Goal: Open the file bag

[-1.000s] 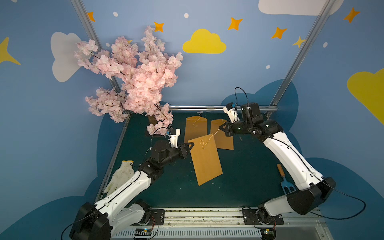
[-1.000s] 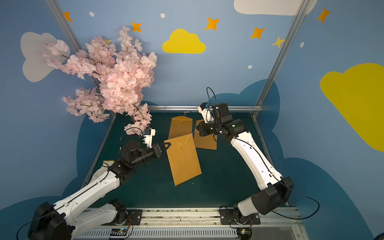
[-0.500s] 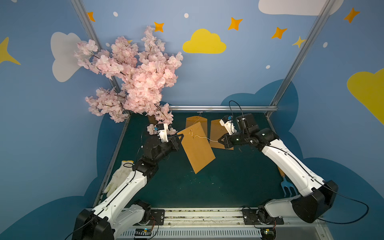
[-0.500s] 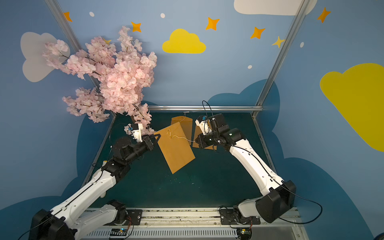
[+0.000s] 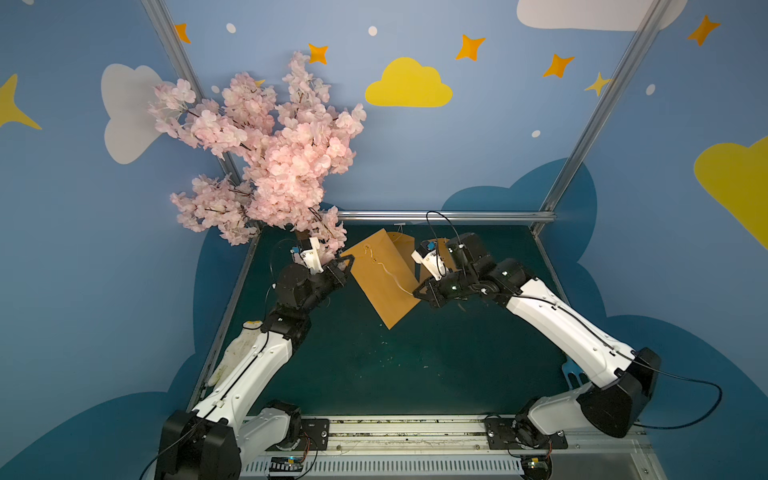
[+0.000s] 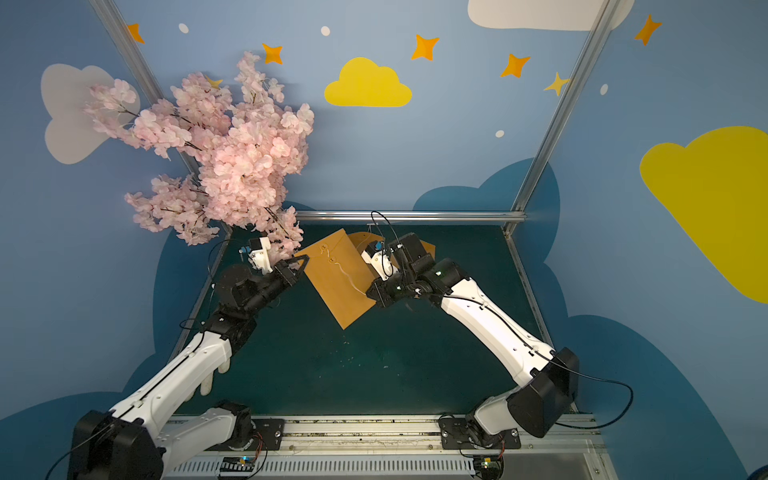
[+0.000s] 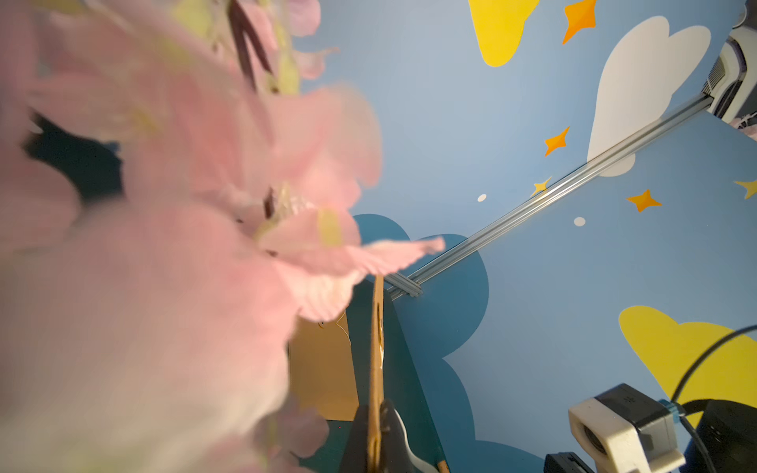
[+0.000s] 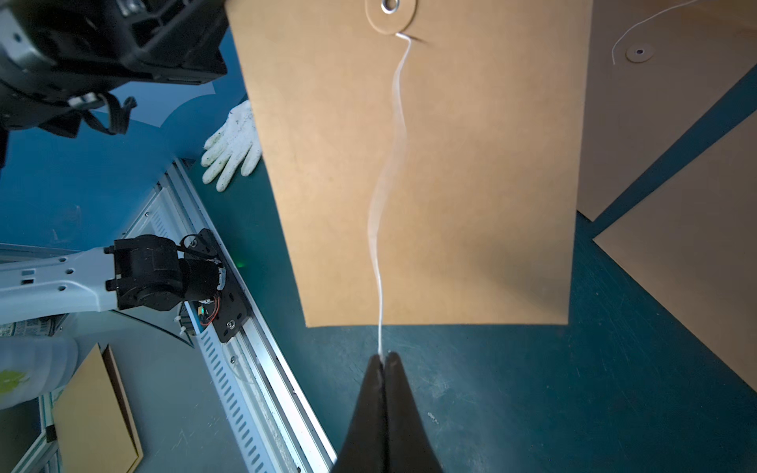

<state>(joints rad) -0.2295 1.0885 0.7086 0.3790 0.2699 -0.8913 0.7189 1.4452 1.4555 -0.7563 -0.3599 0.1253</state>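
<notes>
The file bag (image 5: 384, 286) (image 6: 338, 286) is a brown paper envelope hanging tilted above the green mat. My left gripper (image 5: 347, 266) (image 6: 301, 266) is shut on its upper corner, right under the blossoms. In the left wrist view the bag (image 7: 376, 348) shows edge-on between the shut jaws (image 7: 375, 430). My right gripper (image 5: 417, 293) (image 6: 371, 296) (image 8: 384, 358) is shut on the end of the bag's white string (image 8: 383, 196). The string runs loosely down the bag's face (image 8: 471, 184) from the round washer (image 8: 390, 12).
Two more brown bags (image 5: 401, 245) (image 8: 655, 123) (image 8: 696, 266) lie on the mat at the back. A pink blossom tree (image 5: 270, 158) stands back left and fills much of the left wrist view (image 7: 143, 286). A white glove (image 8: 233, 147) lies front left, a blue fork (image 5: 571, 374) at right.
The left gripper has carried the bag up and back toward the tree. The right gripper has come forward and leftward with the string, which now runs down the bag's face.
</notes>
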